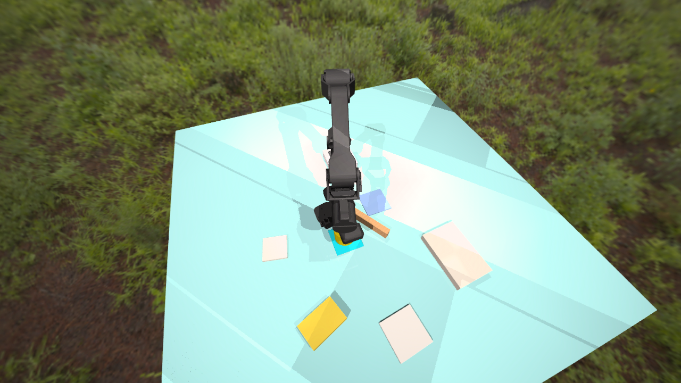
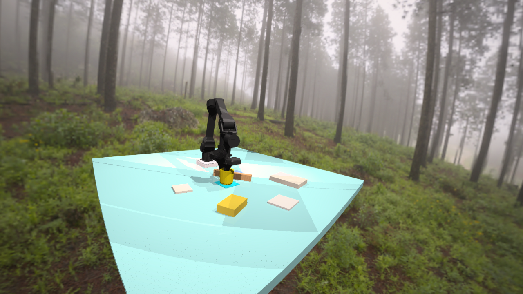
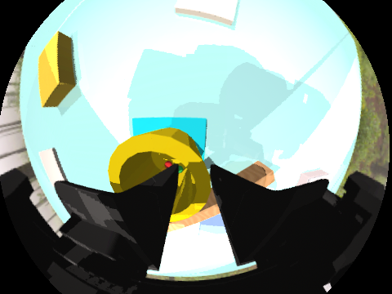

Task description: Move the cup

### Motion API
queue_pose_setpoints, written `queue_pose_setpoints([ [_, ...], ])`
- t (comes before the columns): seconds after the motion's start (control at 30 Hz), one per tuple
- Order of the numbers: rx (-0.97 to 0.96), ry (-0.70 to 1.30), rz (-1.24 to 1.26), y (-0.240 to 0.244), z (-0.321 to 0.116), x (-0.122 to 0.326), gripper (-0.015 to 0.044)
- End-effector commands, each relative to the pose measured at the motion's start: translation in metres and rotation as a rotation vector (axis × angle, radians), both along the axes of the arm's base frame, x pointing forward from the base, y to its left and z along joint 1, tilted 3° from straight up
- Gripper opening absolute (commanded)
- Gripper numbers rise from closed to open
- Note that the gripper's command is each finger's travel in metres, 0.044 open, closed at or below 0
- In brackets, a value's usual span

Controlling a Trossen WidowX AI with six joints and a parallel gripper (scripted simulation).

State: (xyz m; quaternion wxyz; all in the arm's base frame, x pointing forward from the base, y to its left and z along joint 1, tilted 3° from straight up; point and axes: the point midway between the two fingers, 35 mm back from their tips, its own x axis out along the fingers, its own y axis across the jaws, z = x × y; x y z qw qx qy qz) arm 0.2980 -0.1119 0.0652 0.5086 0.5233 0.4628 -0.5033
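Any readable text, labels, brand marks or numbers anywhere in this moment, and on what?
None: no words, numbers or signs can be read in any view. The yellow cup, cyan pad, yellow block, pale slabs, wooden bar and black arm all show plain, unmarked surfaces.

No readable txt, labels, brand marks or nrs in any view. Checked the surface (image 1: 523, 305), cup (image 2: 226, 177), both pads, blocks and arm housing: all plain, no print. Wrist view too warped for fine detail, nothing legible there either.
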Motion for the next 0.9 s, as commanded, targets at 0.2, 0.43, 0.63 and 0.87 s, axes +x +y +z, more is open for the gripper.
queue_pose_setpoints([
  [0.2, 0.0, -0.002, 0.001, 0.0, 0.012, 0.0, 0.0147],
  [0.43, 0.001, -0.002, 0.002, 0.0, 0.022, -0.001, 0.0147],
  [0.63, 0.001, -0.002, 0.003, 0.0, 0.031, -0.001, 0.0147],
  [0.87, 0.002, -0.002, 0.004, 0.001, 0.041, -0.003, 0.0147],
])
